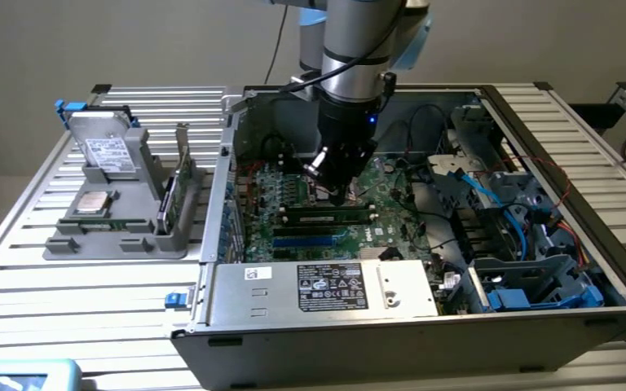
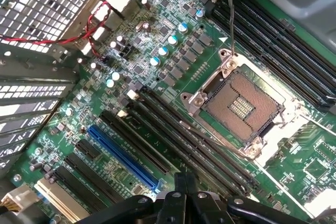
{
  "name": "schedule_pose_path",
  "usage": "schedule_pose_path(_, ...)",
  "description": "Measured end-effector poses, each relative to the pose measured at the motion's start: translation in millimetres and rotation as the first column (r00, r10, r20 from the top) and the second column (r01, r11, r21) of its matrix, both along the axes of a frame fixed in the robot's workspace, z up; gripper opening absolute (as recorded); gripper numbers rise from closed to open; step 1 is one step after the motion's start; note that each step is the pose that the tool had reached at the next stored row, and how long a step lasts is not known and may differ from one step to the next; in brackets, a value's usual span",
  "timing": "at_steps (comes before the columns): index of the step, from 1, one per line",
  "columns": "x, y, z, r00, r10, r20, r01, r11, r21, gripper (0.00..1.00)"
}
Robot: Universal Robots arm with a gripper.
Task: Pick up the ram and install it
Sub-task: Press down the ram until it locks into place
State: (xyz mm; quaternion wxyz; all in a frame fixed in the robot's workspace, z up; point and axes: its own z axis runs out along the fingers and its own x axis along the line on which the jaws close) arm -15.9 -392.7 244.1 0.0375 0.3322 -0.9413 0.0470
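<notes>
1. At the exterior view's left, a grey holder (image 1: 128,244) stands on the slatted table (image 1: 30,309). It carries a drive (image 1: 107,151) propped upright, a square silver chip (image 1: 94,202) lying flat, and a tall green card (image 1: 182,183) standing on edge. I judge the moulded pockets are there to give each part a fixed place for pickup.
2. The computer case (image 1: 291,342) lies on its side with its open face up, which is why the arm can reach the board from above.
3. The gripper (image 1: 335,194) hangs low inside the case, over the board's left half. Its fingers are clenched together with nothing between them. The wrist view shows the same: the gripper (image 2: 184,195) has its black tips pinched tight over the long black slots.
4. The ram (image 1: 329,217) appears to sit in a slot just beneath the gripper's tip, standing on edge with its pale label facing sideways. I cannot tell whether the tip touches it, or whether it is fully seated.
5. The wrist view shows the open processor socket (image 2: 242,106) beside those slots and a blue slot (image 2: 123,156) further off.
6. Toward the exterior view's right, blue cables (image 1: 487,195) and a drive cage (image 1: 531,281) crowd the case, well apart from the gripper.
</notes>
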Motion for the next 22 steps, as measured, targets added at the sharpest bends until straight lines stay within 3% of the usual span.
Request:
schedule_pose_path(12,0.0,0.0,0.6,0.9940,-0.106,0.0244,0.107,0.9943,-0.0057,0.11)
schedule_pose_path(19,0.0,0.0,0.9,0.9849,-0.169,0.0386,0.169,0.9856,-0.0077,0.11)
schedule_pose_path(22,-0.1,0.0,1.0,0.9793,-0.198,0.0416,0.199,0.9800,-0.0087,0.11)
